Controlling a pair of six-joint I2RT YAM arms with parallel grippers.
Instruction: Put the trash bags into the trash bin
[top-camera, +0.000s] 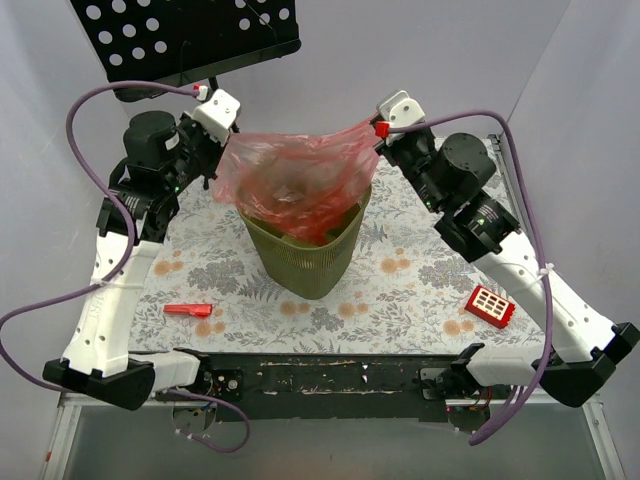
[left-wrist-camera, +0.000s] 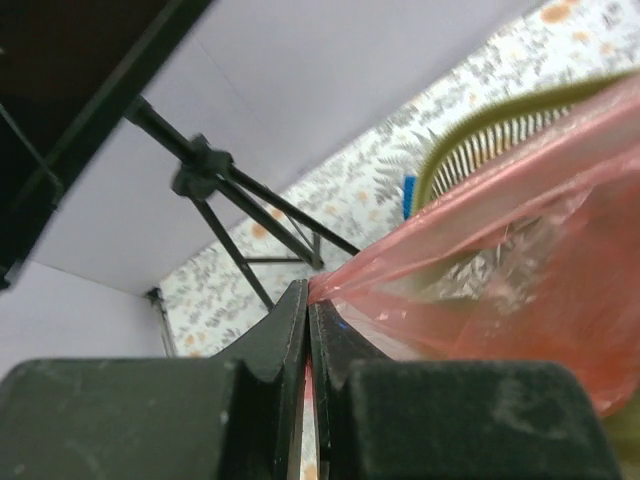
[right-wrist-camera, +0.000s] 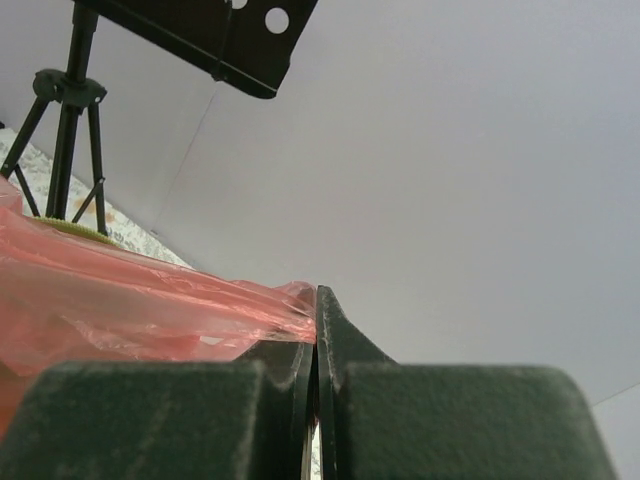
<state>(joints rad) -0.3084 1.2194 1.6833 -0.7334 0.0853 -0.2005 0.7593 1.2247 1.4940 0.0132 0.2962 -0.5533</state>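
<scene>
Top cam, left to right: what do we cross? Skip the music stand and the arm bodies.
red stick → left gripper → trash bag, stretched over the trash bin → right gripper → red block

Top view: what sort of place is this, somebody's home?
Probably a robot test booth, not a home. Plain white walls close around one small table with a floral cloth, and the left arm and right arm are bolted along its near edge.
</scene>
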